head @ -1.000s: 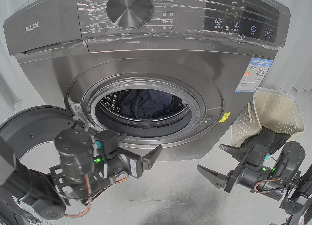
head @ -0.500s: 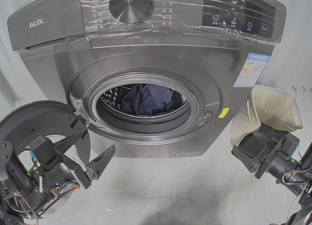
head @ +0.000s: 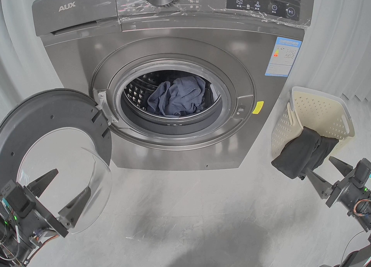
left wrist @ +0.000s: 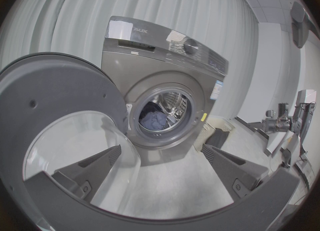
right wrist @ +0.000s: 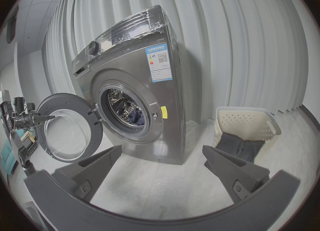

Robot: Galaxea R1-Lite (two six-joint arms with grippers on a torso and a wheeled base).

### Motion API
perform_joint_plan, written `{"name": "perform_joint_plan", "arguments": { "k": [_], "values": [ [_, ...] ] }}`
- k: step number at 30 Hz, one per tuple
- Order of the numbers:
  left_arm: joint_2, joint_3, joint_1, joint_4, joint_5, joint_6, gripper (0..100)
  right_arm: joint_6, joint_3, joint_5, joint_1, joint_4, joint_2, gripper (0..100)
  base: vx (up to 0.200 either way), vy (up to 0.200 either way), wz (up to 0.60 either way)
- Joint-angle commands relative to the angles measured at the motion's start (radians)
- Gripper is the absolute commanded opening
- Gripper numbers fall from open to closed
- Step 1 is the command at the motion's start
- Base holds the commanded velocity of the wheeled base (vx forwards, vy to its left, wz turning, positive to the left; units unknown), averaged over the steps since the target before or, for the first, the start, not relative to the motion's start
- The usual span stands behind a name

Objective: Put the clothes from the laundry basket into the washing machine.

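We record the left hand (head: 70,182) as empty and spread apart, well above the floor (head: 193,210). The open door (head: 50,113) of the washing machine (head: 174,28) stands just ahead of it. The right hand (head: 320,165) is likewise empty and spread apart. Directly before its tips, a dark garment (head: 299,155) drapes over the laundry basket (head: 320,105) rim; whether they touch cannot be told. A blue garment (head: 179,96) lies in the drum, well ahead of both hands.
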Motion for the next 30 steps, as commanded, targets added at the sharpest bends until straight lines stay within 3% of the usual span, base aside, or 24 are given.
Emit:
{"name": "perform_joint_plan", "arguments": {
  "k": [1, 5, 9, 12, 13, 14, 17, 23, 26, 27, 28, 29, 30],
  "values": [
    [-0.222, 0.008, 0.045, 0.154, 0.001, 0.002, 100, 0.002, 0.018, -0.034, -0.050, 0.137, -0.218, 100, 0.000, 0.000, 0.00],
    [-0.343, 0.006, 0.080, 0.280, 0.001, 0.002, 100, -0.001, 0.016, -0.031, -0.110, 0.270, -0.352, 100, 0.000, 0.000, 0.00],
    [-0.418, 0.002, 0.113, 0.372, 0.001, -0.001, 100, -0.010, 0.016, -0.029, -0.157, 0.395, -0.472, 100, 0.000, -0.200, 0.00],
    [-0.515, 0.023, 0.166, 0.430, -0.006, -0.006, 100, -0.012, 0.016, -0.020, -0.214, 0.591, -0.657, 100, 0.000, -0.200, 0.00],
    [-0.515, 0.023, 0.166, 0.430, -0.006, -0.006, 100, -0.012, 0.016, -0.020, -0.214, 0.591, -0.657, 100, 0.000, -0.200, 0.00],
    [-0.575, 0.023, 0.212, 0.493, -0.013, -0.007, 100, -0.014, 0.016, -0.017, -0.231, 0.711, -0.771, 100, 0.000, -0.200, 0.00],
    [-0.640, 0.023, 0.251, 0.579, -0.034, -0.001, 100, -0.029, 0.012, -0.017, -0.257, 0.852, -0.892, 100, 0.000, -0.200, 0.00],
    [-0.742, 0.023, 0.338, 0.705, -0.054, 0.000, 100, -0.044, 0.016, -0.017, -0.320, 1.016, -1.047, 100, 0.000, -0.200, 0.00],
    [-0.783, 0.023, 0.376, 0.740, -0.078, -0.004, 100, -0.041, 0.015, -0.011, -0.337, 1.102, -1.099, 100, 0.000, 0.000, 0.00],
    [-0.809, 0.023, 0.401, 0.768, -0.098, -0.007, 100, -0.035, 0.002, 0.025, -0.357, 1.143, -1.134, 100, 0.000, 0.000, 0.00],
    [-0.855, 0.023, 0.439, 0.817, -0.143, -0.004, 100, -0.041, -0.011, 0.130, -0.398, 1.166, -1.182, 100, 0.000, 0.000, 0.00],
    [-0.883, 0.023, 0.462, 0.843, -0.171, -0.003, 100, -0.038, -0.008, 0.166, -0.407, 1.163, -1.186, 100, 0.000, 0.000, 0.00],
    [-0.909, 0.023, 0.485, 0.881, -0.200, -0.001, 100, -0.038, -0.004, 0.172, -0.407, 1.159, -1.186, 100, 0.000, 0.000, 0.00]
  ]
}}
